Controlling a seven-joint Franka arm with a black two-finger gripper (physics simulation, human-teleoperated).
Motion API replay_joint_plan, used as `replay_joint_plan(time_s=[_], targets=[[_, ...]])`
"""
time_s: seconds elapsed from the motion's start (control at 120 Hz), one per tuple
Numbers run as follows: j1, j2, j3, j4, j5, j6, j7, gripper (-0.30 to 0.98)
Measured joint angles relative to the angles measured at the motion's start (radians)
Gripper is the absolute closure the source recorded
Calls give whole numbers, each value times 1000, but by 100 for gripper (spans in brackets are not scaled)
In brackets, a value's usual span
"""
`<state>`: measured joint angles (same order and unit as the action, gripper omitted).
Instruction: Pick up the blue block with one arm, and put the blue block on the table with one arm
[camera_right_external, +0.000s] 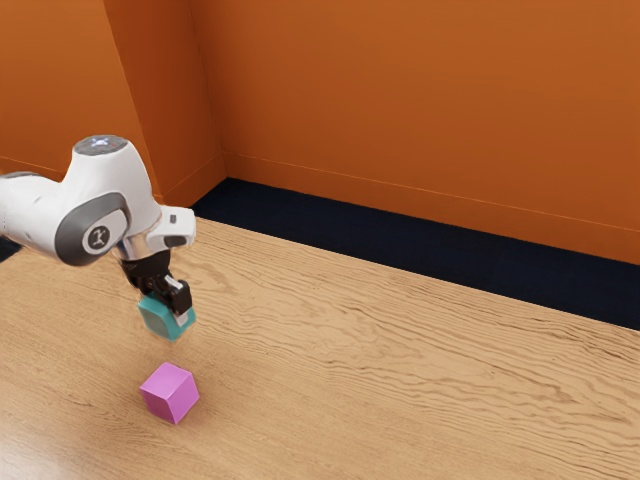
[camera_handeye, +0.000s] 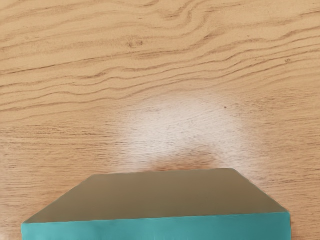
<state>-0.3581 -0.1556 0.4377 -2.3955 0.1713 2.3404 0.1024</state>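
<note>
In the exterior view the black gripper (camera_right_external: 168, 308) points down at the end of the white arm, shut on the blue block (camera_right_external: 160, 318), a teal cube. One finger lies against the block's near side; the far finger is hidden behind the block. The block appears to hang a little above the wooden table (camera_right_external: 380, 380), slightly tilted. In the wrist view, the blue block (camera_handeye: 160, 229) is close under the hand, its teal face and a shaded brownish face showing against the table (camera_handeye: 150, 60).
A pink cube (camera_right_external: 170, 392) rests on the table, nearer the exterior camera than the held block. Behind the table's far edge are a dark floor strip (camera_right_external: 420, 248) and orange walls (camera_right_external: 430, 100).
</note>
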Motion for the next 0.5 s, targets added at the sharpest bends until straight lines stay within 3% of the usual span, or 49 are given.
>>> replay_joint_plan(time_s=[0.117, 0.208, 0.375, 0.5], targets=[[16, 249, -37, 246, -43, -16, -2, 28], [-1, 364, -56, 325, -91, -23, -3, 29], [-4, 412, -64, 343, -140, -28, -5, 29], [-7, 415, -65, 343, -154, -31, -4, 18]])
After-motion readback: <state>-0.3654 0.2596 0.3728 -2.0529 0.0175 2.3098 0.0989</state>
